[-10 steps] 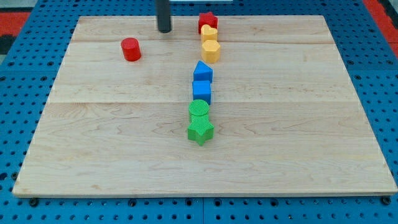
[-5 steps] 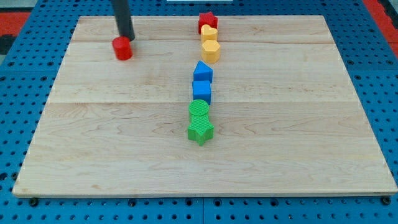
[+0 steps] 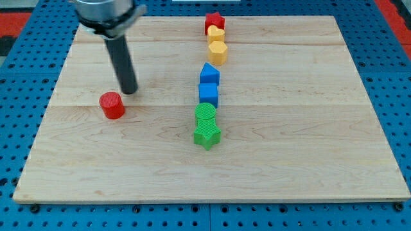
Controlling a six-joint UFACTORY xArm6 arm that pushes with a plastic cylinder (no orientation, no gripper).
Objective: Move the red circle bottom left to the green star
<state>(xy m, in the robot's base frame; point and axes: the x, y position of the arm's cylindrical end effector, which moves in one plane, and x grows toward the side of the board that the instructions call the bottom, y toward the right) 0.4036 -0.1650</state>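
Your jawless end effector's tip [image 3: 129, 91] sits just up-right of the red plastic circle block [image 3: 112, 105]; steer it toward the green plastic star block's [image 3: 207, 135] lower left.

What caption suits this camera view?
My tip just above-right of the red circle, left of the green star.

My rod comes down from the far left, leaning slightly, its grey collar cut off at the frame's edge. My tip [image 3: 129, 91] rests on the counter [image 3: 289, 160], left of centre.
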